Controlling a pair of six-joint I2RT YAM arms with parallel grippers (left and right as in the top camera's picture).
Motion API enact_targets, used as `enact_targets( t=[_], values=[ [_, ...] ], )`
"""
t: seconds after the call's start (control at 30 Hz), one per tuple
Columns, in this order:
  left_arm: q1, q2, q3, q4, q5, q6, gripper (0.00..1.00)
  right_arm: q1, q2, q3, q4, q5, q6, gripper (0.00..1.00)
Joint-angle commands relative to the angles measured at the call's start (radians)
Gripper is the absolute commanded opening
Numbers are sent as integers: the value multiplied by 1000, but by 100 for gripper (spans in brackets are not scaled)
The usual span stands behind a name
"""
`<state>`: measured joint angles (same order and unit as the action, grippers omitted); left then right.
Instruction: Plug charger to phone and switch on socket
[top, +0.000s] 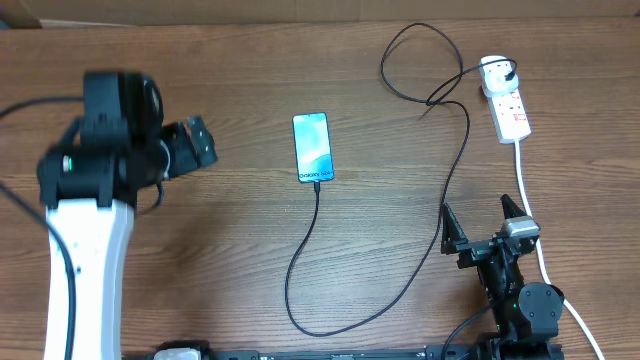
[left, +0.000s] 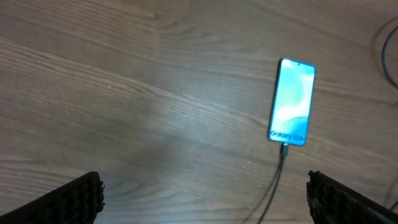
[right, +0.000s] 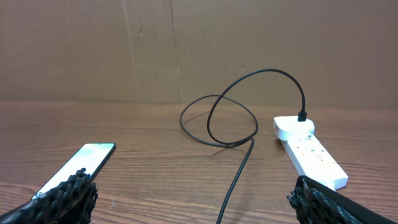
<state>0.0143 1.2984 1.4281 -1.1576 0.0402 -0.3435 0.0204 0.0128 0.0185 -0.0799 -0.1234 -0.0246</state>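
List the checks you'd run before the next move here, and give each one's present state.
1. Charger cable tip meets the phone at its bottom edge: ok.
2. White plug head sits in the power strip: ok.
3. Power strip switched on: cannot tell; its switch is too small to read.
4. Left gripper empty, jaws open: ok.
5. Right gripper empty, jaws open: ok.

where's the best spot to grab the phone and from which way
Grip the phone across its two long side edges, near mid-length, coming straight down from above. It lies flat, screen up, on the table, so only its thin edges offer a hold, and the charger cable meets its bottom edge.
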Motion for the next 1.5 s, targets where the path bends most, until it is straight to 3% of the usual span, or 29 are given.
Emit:
enact_targets(
  t=[0.0, 0.17, 0.43, 0.57, 0.73, 0.9, 1.07, 1.47],
  values=[
    [-2, -134, -199, 48, 5, 61, 100, 0, -10, -10, 4, 3, 10, 100],
    [-2, -312, -413, 175, 57, 89, 99, 0, -10, -10, 4, 3, 10, 100],
    [-2, -494, -552, 183, 61, 43, 100, 0, -10, -10, 4, 3, 10, 100],
    [-2, -586, -631, 238, 76, 150, 100, 0, -10, -10, 4, 3, 10, 100],
    [-2, -727, -769, 444, 189, 270, 99, 0, -10, -10, 4, 3, 10, 100],
    [-2, -866, -895, 576, 229, 269, 100, 0, -10, -10, 4, 3, 10, 100],
    [-2, -988, -974, 602, 235, 269, 100, 0, -10, -10, 4, 3, 10, 100],
    [-2, -1155, -1132, 817, 241, 258, 100, 0, -10, -10, 4, 3, 10, 100]
  ],
)
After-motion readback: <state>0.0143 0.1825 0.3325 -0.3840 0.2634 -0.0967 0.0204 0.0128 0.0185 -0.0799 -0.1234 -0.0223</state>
